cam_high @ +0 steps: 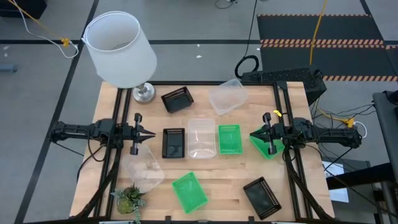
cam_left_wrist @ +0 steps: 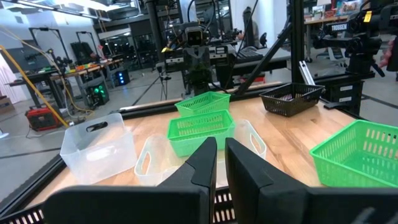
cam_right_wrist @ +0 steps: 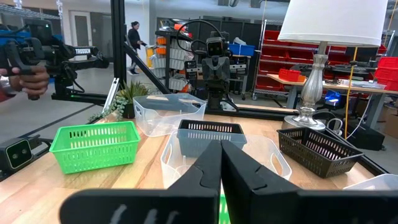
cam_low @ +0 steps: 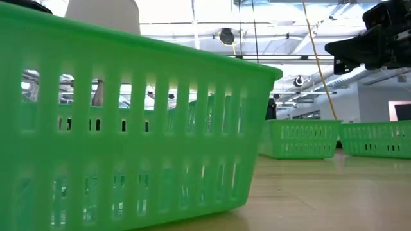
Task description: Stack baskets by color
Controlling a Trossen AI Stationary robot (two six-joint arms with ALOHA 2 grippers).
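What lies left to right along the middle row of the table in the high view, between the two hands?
Left hand → black basket → clear basket → green basket → second green basket, under the right hand.

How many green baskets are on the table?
3: one green basket mid-table beside a clear basket, one under the right gripper, one near the front edge. None seems hidden.
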